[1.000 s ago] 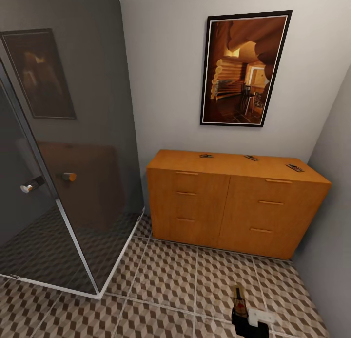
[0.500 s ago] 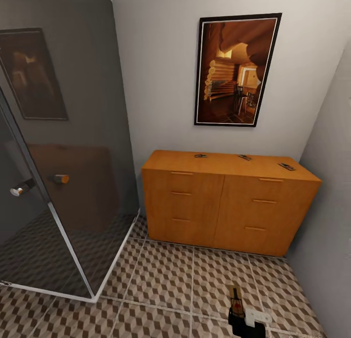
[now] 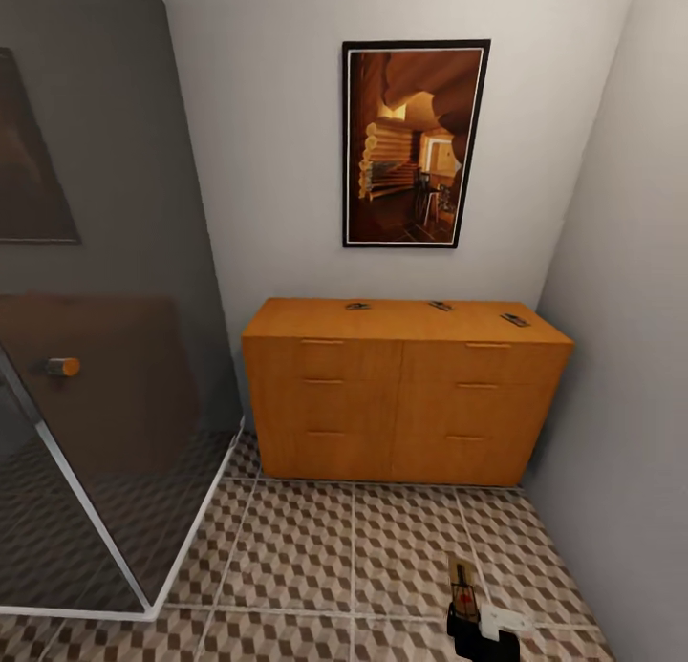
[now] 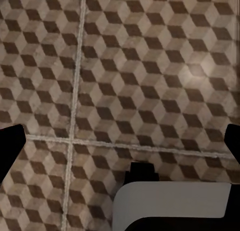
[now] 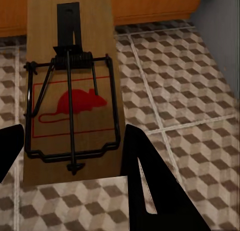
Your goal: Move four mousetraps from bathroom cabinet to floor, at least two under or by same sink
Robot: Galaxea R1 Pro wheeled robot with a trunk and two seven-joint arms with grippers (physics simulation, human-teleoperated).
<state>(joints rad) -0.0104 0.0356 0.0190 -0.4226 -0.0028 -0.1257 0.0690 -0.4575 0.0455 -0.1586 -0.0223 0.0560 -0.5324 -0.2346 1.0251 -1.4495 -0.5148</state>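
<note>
From the head view, we are facing the cabinet [image 3: 406,399] at twelve o'clock, with three mousetraps [image 3: 358,307] lying spaced along its top beneath a framed picture [image 3: 415,144]. A glass shower screen [image 3: 105,375] is standing at nine o'clock. At five o'clock our right gripper [image 3: 466,600] is reaching forward, low over the bathroom floor [image 3: 315,557].

In the left wrist view, our left gripper [image 4: 122,141] is pointing down at bare tiles, its dark tips spread wide with nothing between them.

In the right wrist view, the fingers [image 5: 145,186] are pinching a fourth mousetrap [image 5: 72,91], carrying it flat above the tiles.
</note>
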